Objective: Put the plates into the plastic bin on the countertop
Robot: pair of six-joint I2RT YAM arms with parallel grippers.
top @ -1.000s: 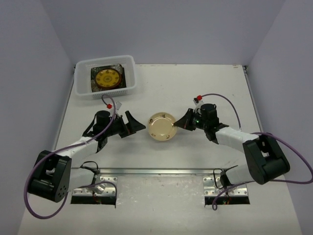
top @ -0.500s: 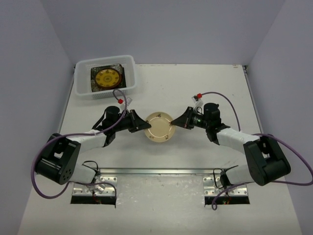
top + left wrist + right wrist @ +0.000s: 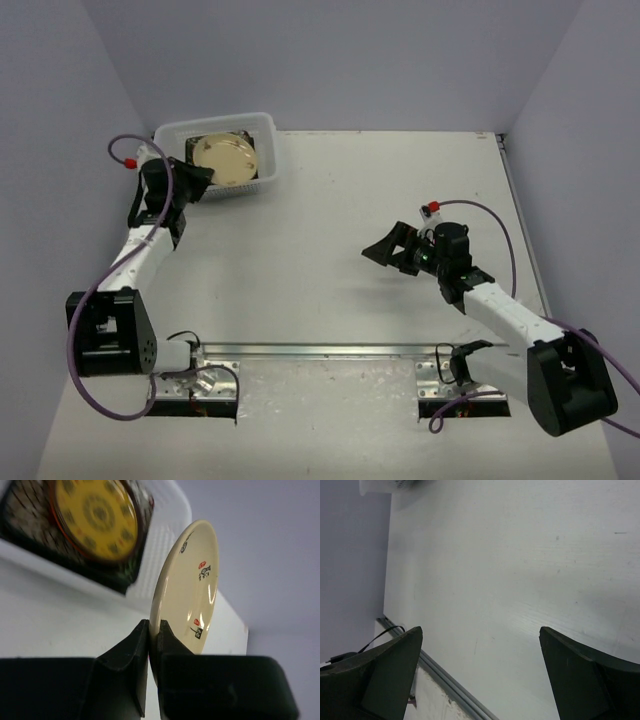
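Observation:
My left gripper (image 3: 196, 176) is shut on the rim of a round cream plate (image 3: 226, 158), holding it tilted over the white plastic bin (image 3: 264, 125) at the back left. In the left wrist view the cream plate (image 3: 192, 587) stands edge-on between my fingers (image 3: 131, 655), with small red and black marks on its face. Beneath it in the bin lies a round yellow-patterned plate (image 3: 95, 517) on a dark square plate (image 3: 30, 527). My right gripper (image 3: 384, 250) hovers open over the bare countertop (image 3: 330, 220), holding nothing.
A metal rail (image 3: 320, 350) runs along the near edge of the countertop, also seen in the right wrist view as the rail (image 3: 452, 687). Grey walls close in the back and both sides. Purple cables loop from both arms.
The right gripper let go of the cream plate and drew back to the right. The left gripper closed on the plate and carried it from the table's middle to above the bin.

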